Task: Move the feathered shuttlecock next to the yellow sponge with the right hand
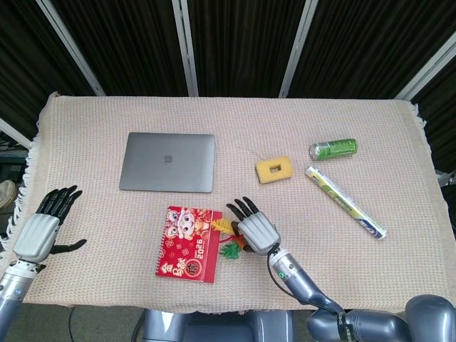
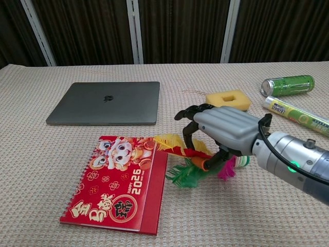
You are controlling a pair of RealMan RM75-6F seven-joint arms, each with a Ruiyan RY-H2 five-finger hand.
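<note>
One light, springy object matters here: the multicoloured feathered shuttlecock (image 2: 193, 163), a bundle of yellow, red, green and magenta plumes fanning out from a small white-and-green base. It sits just off the right edge of the red spiral-bound 2026 calendar notebook (image 2: 119, 181), near the front of the beige woven-cloth surface (image 2: 46, 154), and appears to be lifted slightly, held by the right robot hand (image 2: 222, 133). That hand's dark fingers (image 2: 191, 114) curl down over the plumes and the thumb seems to press at the plumes, so it reads as gripping the shuttlecock, though the exact contact is partly hidden under the grey palm.

I judge the toy to weigh almost nothing. The feathers are soft, bend easily and would slip or crease if squeezed, so they make a poor hold. The base is the stiff, compact part and the sensible place to pinch; a light grip there should carry it without crushing the vanes.

The yellow rectangular sponge with a hole in its middle (image 2: 228, 99) lies farther back and to the right, apart from the shuttlecock, with bare cloth around it.

The left robot hand (image 1: 41, 229) hovers at the surface's left edge, fingers spread, holding nothing.
</note>
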